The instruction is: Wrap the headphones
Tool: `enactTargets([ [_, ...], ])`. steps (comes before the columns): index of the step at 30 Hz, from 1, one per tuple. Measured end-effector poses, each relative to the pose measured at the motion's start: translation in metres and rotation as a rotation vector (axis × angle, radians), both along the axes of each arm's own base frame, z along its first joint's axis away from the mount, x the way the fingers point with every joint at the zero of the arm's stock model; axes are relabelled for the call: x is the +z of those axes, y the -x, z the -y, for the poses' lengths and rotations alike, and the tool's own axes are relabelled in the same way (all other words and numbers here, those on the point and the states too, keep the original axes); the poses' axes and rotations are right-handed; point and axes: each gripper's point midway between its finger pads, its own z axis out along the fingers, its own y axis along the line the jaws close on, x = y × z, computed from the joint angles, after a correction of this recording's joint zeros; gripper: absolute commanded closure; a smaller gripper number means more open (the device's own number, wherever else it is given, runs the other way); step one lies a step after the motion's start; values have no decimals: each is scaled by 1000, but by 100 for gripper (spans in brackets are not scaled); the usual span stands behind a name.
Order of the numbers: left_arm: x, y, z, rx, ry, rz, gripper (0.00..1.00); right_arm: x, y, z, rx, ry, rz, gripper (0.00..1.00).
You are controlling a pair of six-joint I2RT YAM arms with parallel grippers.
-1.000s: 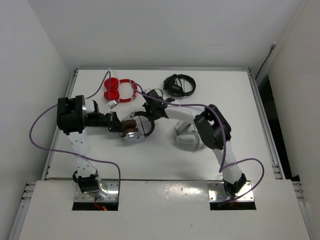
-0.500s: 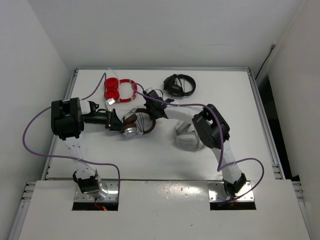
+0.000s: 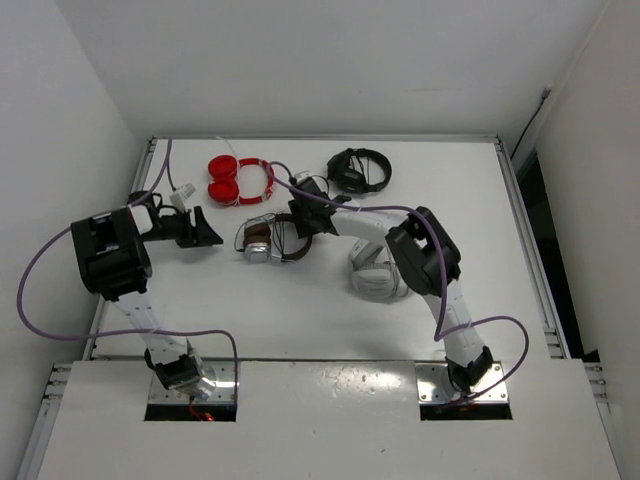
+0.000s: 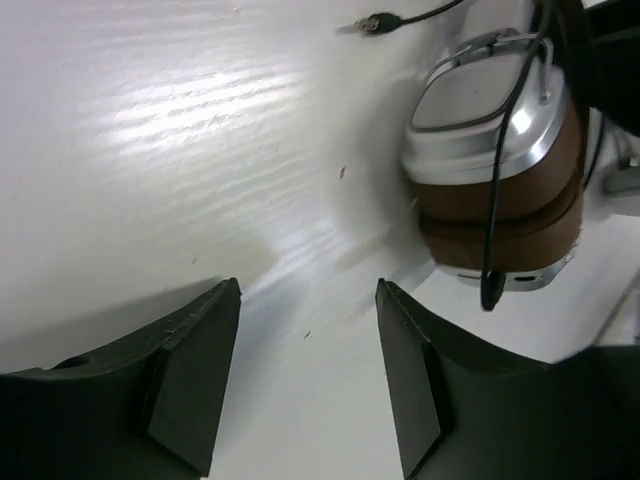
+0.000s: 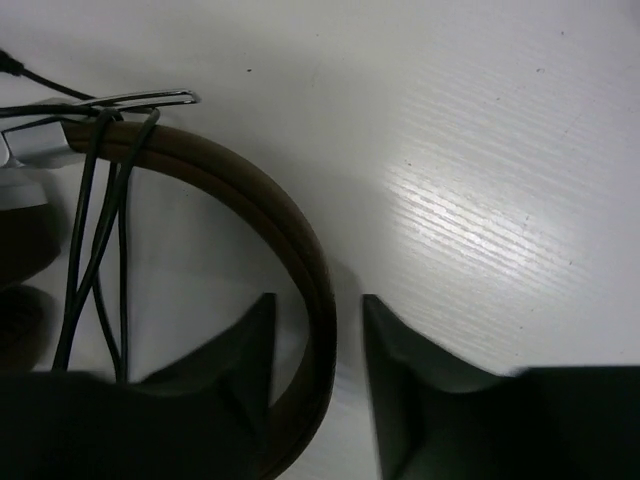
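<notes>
The headphones [image 3: 262, 241] lie on the table, with a brown headband [image 5: 262, 196], brown pads and silver cups [image 4: 487, 125]. The thin black cable [image 5: 97, 215] hangs in several strands over the headband near one cup. It also crosses the cups [image 4: 497, 190], and its plug [image 4: 372, 22] lies on the table. My right gripper [image 3: 300, 220] straddles the headband. In the right wrist view the right gripper [image 5: 318, 300] is open, with a gap on each side of the band. My left gripper [image 3: 207, 233] is open and empty, left of the cups and apart from them [image 4: 308, 290].
Red headphones [image 3: 238, 180] lie just behind at the back left. Small black headphones [image 3: 358, 168] are at the back centre. Larger light grey headphones [image 3: 378, 276] lie under the right arm. The table's left edge [image 3: 130, 220] is close behind the left arm.
My left gripper has drawn back to the left, away from the ear cups. The headphones have shifted a little left and back. My right gripper stays at the headband.
</notes>
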Motion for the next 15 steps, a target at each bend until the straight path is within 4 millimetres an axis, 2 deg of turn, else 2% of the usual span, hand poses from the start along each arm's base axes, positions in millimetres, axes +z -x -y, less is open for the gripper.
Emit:
enactTargets([
  [2, 1, 5, -7, 21, -43, 17, 35, 1, -1, -1, 6, -8, -1, 44],
  [3, 1, 9, -10, 29, -71, 23, 31, 1, 0, -2, 13, -15, -4, 39],
  [4, 2, 12, -13, 36, -95, 30, 28, 1, 1, -3, 19, -23, -4, 30],
  [8, 10, 16, -21, 61, -174, 59, 21, 13, 16, 2, 56, -54, -15, 18],
  [10, 19, 13, -27, 76, -219, 86, 14, 29, 21, 3, 76, -77, 1, 16],
  [11, 24, 11, -31, 85, -242, 104, 1, 40, 21, 4, 84, -91, 18, 14],
  [15, 64, 2, -45, 138, -371, 224, 0, 92, 24, 7, 119, -155, 108, 8],
])
